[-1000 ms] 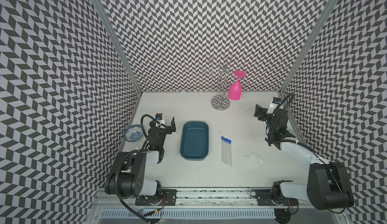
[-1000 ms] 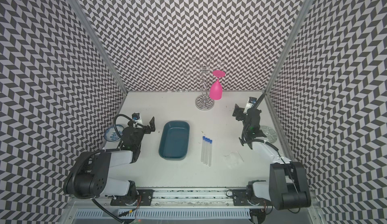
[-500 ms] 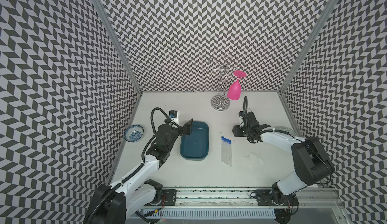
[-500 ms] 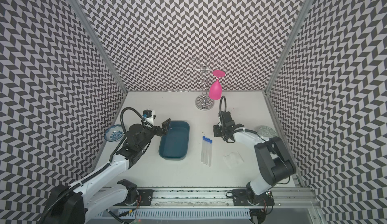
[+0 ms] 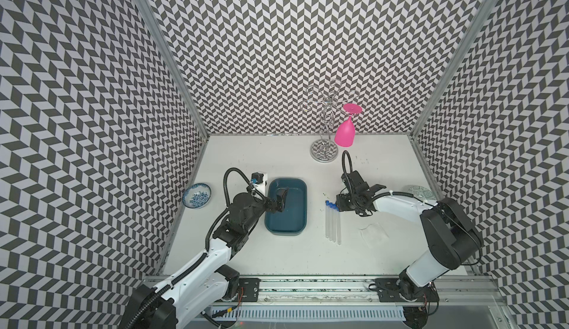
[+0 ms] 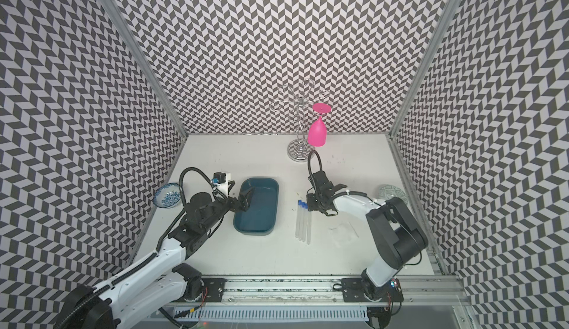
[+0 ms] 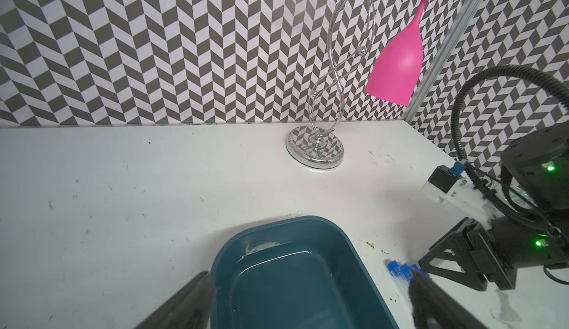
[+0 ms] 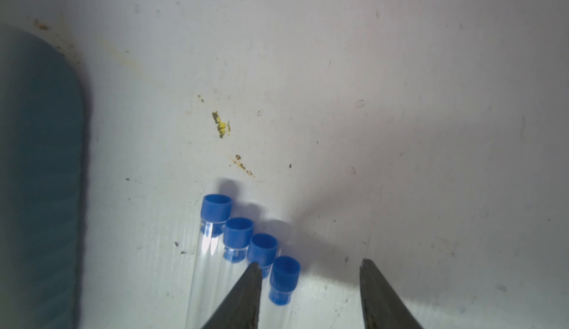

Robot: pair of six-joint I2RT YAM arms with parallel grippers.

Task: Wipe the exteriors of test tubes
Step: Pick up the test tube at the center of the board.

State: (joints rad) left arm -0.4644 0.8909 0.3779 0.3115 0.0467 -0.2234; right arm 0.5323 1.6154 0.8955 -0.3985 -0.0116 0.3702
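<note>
Risk sits mostly in how tightly the four test tubes (image 5: 332, 224) are packed. They lie flat on the white surface (image 5: 277, 259), side by side and touching, with their blue caps at the far end. The teal tray (image 5: 305, 210) is on their left and the tissue wad (image 5: 374, 235) on their right.

In the right wrist view, the right gripper (image 8: 311, 269) is down at the capped ends with the rightmost cap (image 8: 284, 270) between its fingers. Its finger on the tray side (image 8: 243, 296), though, overlaps the cap next door. If I close from here, I judge that finger may land on the neighbouring tube instead of slipping into the seam. That could pinch two tubes together, or nudge the row so it rolls toward the tray. Clear round tubes look slick to me, and a grip taken only on the cap could let the tube droop, swing, or pull free of its cap. The tube walls are nearly invisible against the surface, so my depth read is poor.

The right gripper stands about half open and holds nothing; whether a finger touches a cap I cannot tell. The left gripper (image 5: 278, 203) hangs over the tray with its jaws spread as wide as they go, empty and touching nothing I can see.
</note>
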